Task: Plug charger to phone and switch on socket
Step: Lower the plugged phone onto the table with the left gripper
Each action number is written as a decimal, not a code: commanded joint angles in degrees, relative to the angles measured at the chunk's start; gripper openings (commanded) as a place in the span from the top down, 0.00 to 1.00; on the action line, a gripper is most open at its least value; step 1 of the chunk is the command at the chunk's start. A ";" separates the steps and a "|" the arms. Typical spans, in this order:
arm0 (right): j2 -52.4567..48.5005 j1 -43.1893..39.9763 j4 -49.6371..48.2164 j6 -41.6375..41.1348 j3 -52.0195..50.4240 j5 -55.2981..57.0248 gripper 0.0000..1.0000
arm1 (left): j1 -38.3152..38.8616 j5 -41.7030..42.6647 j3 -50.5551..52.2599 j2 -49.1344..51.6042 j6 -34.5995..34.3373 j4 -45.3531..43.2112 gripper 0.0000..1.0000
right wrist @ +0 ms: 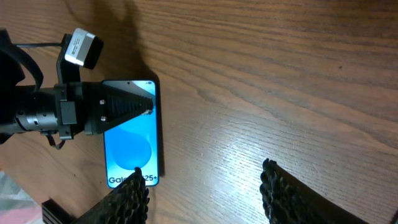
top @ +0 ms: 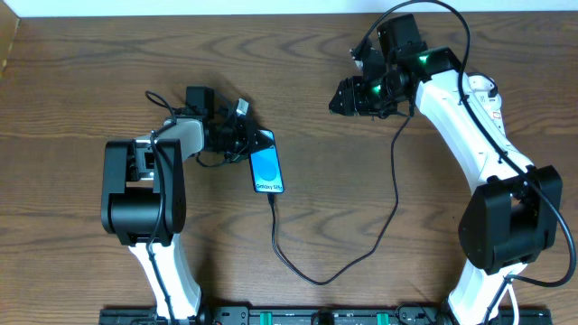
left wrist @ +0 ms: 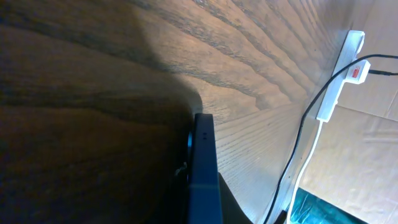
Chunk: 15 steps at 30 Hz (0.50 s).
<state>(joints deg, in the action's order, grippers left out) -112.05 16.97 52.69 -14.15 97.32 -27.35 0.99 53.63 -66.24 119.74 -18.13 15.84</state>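
left gripper (top: 252, 143): clamped on the top end of the phone (top: 265, 168). In the right wrist view one black finger (right wrist: 127, 104) lies on the upper part of the screen. The finger under it is hidden.
phone: held just above the wooden table (top: 81, 72), screen up, blue with "Galaxy" text at its lower end. It sits left of table centre, just right of the left arm's wrist. The left wrist view shows it edge-on, in line with the jaw gap.
charger (top: 274, 226): the black cable meets the phone's bottom edge. It drops toward the near edge, loops right, then climbs under the right arm. The plug tip is too small to tell if it is fully seated.
right gripper (top: 340, 97): jaws wide, nothing between them. It is off the table, well right of the phone and above it in the overhead view. Its camera shows the phone to the left of its left finger (right wrist: 127, 199), not between the fingers.
socket (left wrist: 339, 74): white strip seen in the left wrist and overhead views, far from the phone. It has a red mark near one end, with a black cable and a white cord running to it. Switch position is unreadable.
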 commanded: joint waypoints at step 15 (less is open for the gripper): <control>1.07 0.37 0.07 0.96 0.46 0.48 0.42 | 0.11 -5.53 -0.31 0.83 0.52 1.92 0.77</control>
<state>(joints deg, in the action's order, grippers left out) -112.05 16.97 52.69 -14.15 97.32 -27.14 1.26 53.32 -66.74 119.74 -17.98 16.58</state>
